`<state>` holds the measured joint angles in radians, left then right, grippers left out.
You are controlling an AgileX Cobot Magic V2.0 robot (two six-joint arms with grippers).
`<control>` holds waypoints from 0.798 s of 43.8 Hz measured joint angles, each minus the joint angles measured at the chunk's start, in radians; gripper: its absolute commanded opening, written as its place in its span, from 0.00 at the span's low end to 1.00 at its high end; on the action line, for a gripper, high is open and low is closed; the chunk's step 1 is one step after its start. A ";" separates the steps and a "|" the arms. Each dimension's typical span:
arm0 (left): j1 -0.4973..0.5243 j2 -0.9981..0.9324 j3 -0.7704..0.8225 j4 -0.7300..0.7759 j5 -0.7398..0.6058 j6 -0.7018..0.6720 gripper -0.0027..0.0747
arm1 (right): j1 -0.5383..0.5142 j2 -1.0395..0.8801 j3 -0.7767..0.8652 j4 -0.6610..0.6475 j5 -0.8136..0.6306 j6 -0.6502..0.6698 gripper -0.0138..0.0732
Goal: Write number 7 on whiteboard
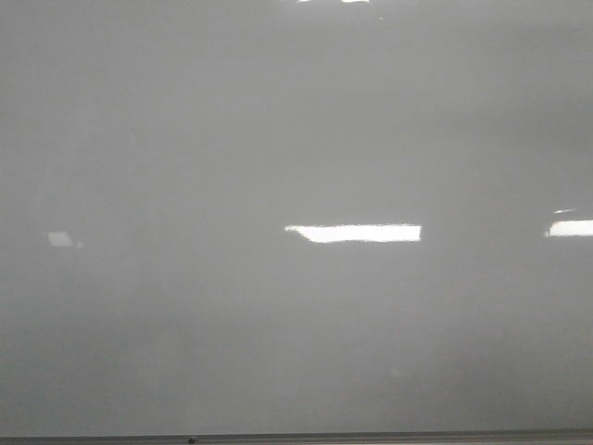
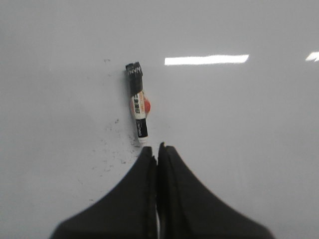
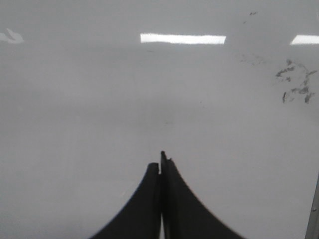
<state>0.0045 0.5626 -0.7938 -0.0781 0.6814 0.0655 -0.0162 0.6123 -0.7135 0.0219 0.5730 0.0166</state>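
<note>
- Left gripper [image 2: 157, 147]: I read the two black fingers pressed together, tips meeting, nothing between them.
- Just ahead of those tips a marker pen [image 2: 137, 104] lies flat on the whiteboard [image 2: 239, 149], free of the fingers; its white end sits close to the left fingertip, its black cap end points away. The barrel is black with a white label; a round red-orange thing shows behind it.
- Faint dark specks [image 2: 112, 149] dot the board beside the marker.
- Right gripper [image 3: 161, 158]: fingers likewise closed against each other, holding nothing, hovering over bare board.
- Off to one side in the right wrist view I see smudged dark marks [image 3: 295, 82], irregular, no readable figure. A thin grey frame edge [image 3: 314, 209] shows at the corner of that view.
- Front view: the board surface [image 1: 185, 139] fills the picture, with bright rectangular light reflections [image 1: 354, 233] and a frame strip [image 1: 371, 436] along the bottom. I find no legible 7 in any view.
</note>
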 measured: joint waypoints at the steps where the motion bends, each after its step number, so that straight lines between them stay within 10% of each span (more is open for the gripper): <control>1: 0.000 0.010 0.002 0.000 0.000 0.000 0.01 | 0.000 0.011 0.000 0.000 0.000 0.000 0.02; 21: 0.000 0.190 0.025 0.000 0.000 0.000 0.01 | 0.039 0.180 0.000 0.000 0.040 -0.061 0.08; 29: 0.000 0.242 0.025 0.000 0.000 0.000 0.05 | 0.059 0.182 0.000 0.000 0.043 -0.075 0.51; 35: 0.000 0.283 0.025 0.002 -0.008 0.000 0.37 | 0.059 0.182 0.000 0.000 0.043 -0.075 0.79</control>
<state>0.0045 0.8452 -0.7687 -0.0761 0.6729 0.0655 0.0428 0.7943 -0.7135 0.0219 0.6161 -0.0585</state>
